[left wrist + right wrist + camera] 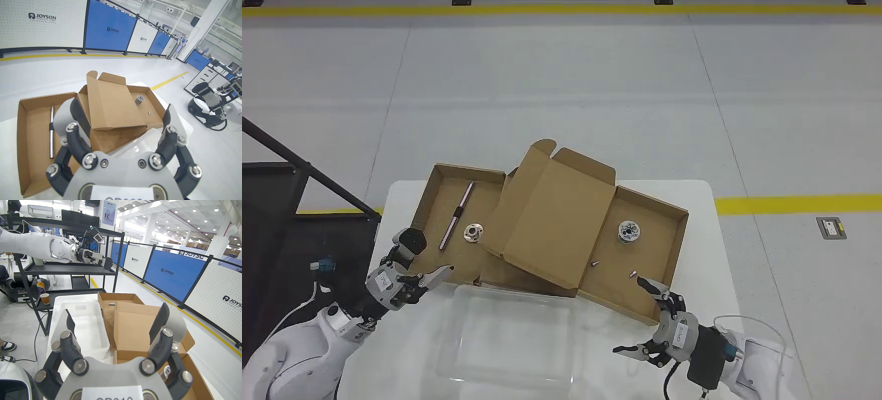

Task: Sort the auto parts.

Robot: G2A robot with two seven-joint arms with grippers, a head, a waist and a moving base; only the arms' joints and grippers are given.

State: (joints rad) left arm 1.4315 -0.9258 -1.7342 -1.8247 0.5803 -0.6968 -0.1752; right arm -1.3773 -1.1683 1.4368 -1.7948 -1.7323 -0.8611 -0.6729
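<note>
The shiny metal rod [456, 213] lies flat in the left cardboard box [432, 205], near the desk's [700, 240] far left corner. Its long side points from near edge to far edge. The left claw [425, 258] and the right claw [642, 320] are both wide open and hold nothing.

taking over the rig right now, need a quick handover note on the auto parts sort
Both empty, fingers open: left gripper by the near corner of the left box, right gripper by the near corner of the right box.
In the left box: metal rod and round part.
In the right box: second round part and small pins.
Clear bin at the table's near side: no part visible in it.
Done: nothing confirmable. Left: seemingly all the sorting.
</note>
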